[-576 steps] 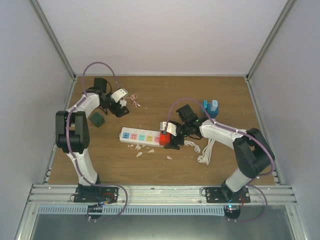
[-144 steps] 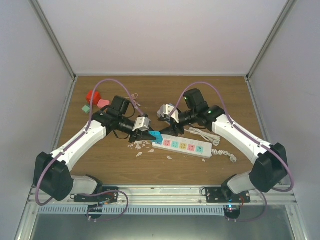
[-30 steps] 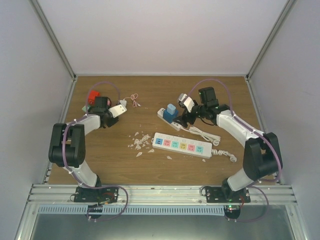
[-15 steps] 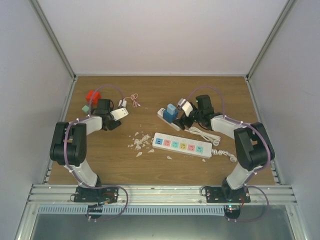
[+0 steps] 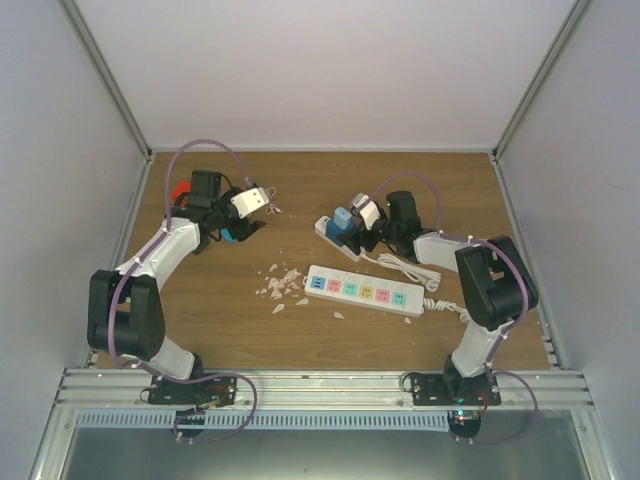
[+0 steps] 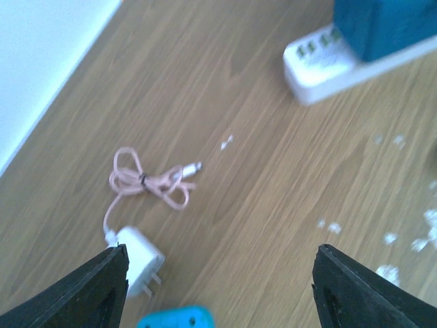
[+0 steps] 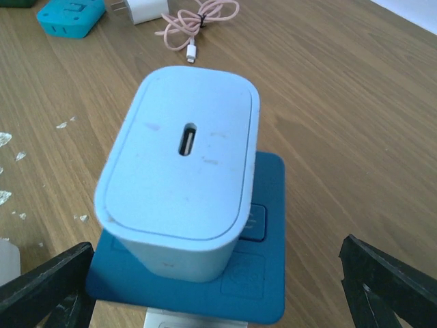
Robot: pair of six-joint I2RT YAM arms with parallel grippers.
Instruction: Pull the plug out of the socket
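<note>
The plug point(image 7: 181, 178) is a pale blue charger block with a slot in its top. It stands plugged into a dark blue adapter point(image 7: 270, 273) on a small white socket strip point(image 5: 325, 228). My right gripper point(image 7: 218, 287) is open, with one finger on each side of the plug and not touching it. In the top view the plug point(image 5: 344, 218) sits just left of the right gripper point(image 5: 362, 226). My left gripper point(image 6: 218, 287) is open and empty above bare wood, far left of the socket point(image 6: 321, 65). In the top view the left gripper point(image 5: 243, 222) is at the back left.
A white charger point(image 6: 140, 260) with a coiled pink cable point(image 6: 147, 181) and a teal block point(image 6: 174, 318) lie beside the left gripper. A long white power strip point(image 5: 365, 292) with coloured sockets lies in the middle, its cable point(image 5: 405, 268) to the right. White crumbs point(image 5: 280, 280) litter the wood.
</note>
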